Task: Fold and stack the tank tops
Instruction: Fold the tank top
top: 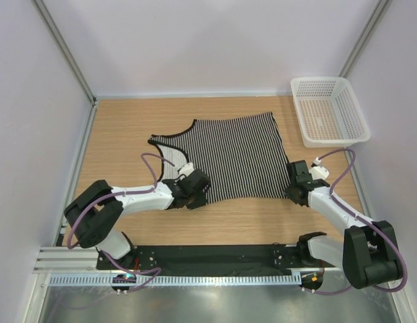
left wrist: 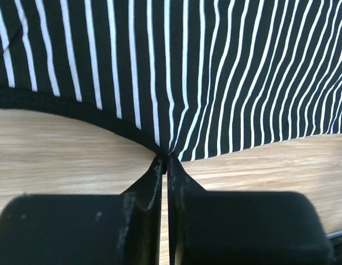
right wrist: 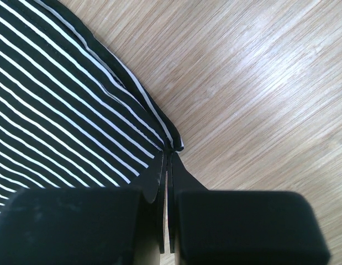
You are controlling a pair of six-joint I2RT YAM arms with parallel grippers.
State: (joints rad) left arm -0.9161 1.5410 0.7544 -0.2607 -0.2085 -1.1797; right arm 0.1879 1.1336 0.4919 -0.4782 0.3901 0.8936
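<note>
Hands both pinched shut on the tank top (top: 235,151), w/ cloth caught at the tips. The left hand (left wrist: 166,161) is on the near edge, right where the black trim (left wrist: 60,105) ends; the right hand (right wrist: 169,150) is on the near-right corner. Top lies spread flat mid-bench (top: 120,128), neck to the left, hem to the right. White basket (top: 326,114) sits well apart at far right.

Handling, prob.: thin knit, v. light, limp, a bit stretchy. No stiffness, so it should sag betw. the hands once lifted and drag on the wood. Stripes fan toward each pinch, i.e. some tension there. Best holds are corners and trim, where it's thicker and should slip less. Raise both ends level or the fold goes skew.

Hard to tell:
- how deep the cloth sits betw. the pads
- whether one layer or both are caught
- the near-left part of the top, as the left arm covers it from overhead

Wrist views give only a small patch each. Only one top in view.
</note>
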